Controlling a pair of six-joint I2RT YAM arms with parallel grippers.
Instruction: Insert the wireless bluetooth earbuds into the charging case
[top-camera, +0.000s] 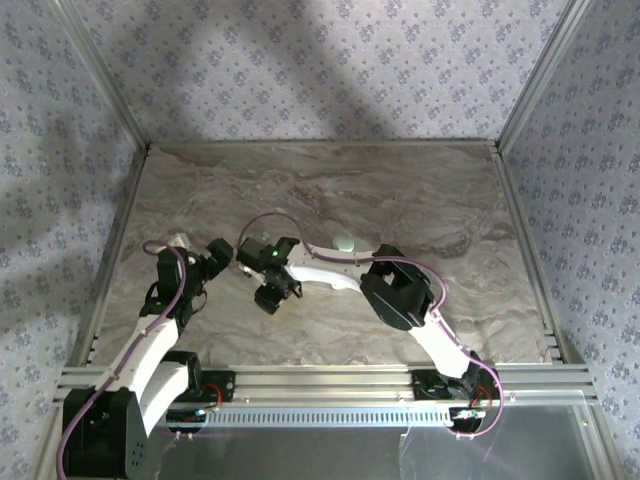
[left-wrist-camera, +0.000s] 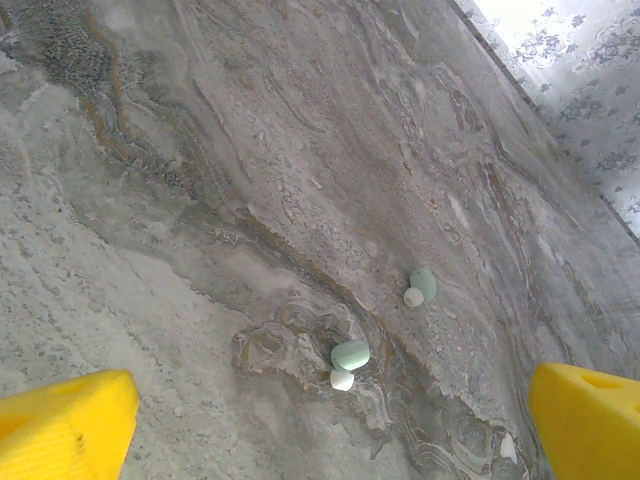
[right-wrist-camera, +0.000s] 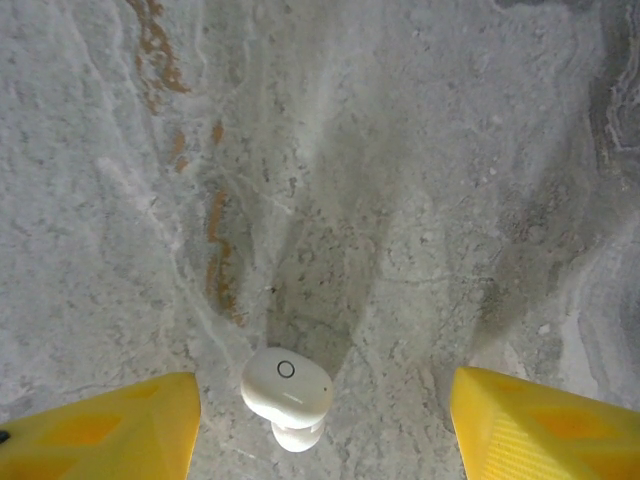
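Between parted fingers of right hand (right-wrist-camera: 325, 405), untouched on surface (right-wrist-camera: 400, 150): earbud (right-wrist-camera: 286, 388). Ahead of wide-open, empty left hand (left-wrist-camera: 330, 425): near earbud (left-wrist-camera: 348, 360), far earbud (left-wrist-camera: 420, 287). Just beyond right arm (top-camera: 322, 273), on surface: case (top-camera: 344, 241).

Left arm (top-camera: 150, 350) bends up at the near left, left gripper (left-wrist-camera: 330, 420) spread wide. Right arm (top-camera: 400, 290) reaches left; right gripper (right-wrist-camera: 325, 420) points down, jaws apart.

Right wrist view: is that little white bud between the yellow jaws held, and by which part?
Nothing is held: the earbud sits untouched between the open jaws of the right gripper.
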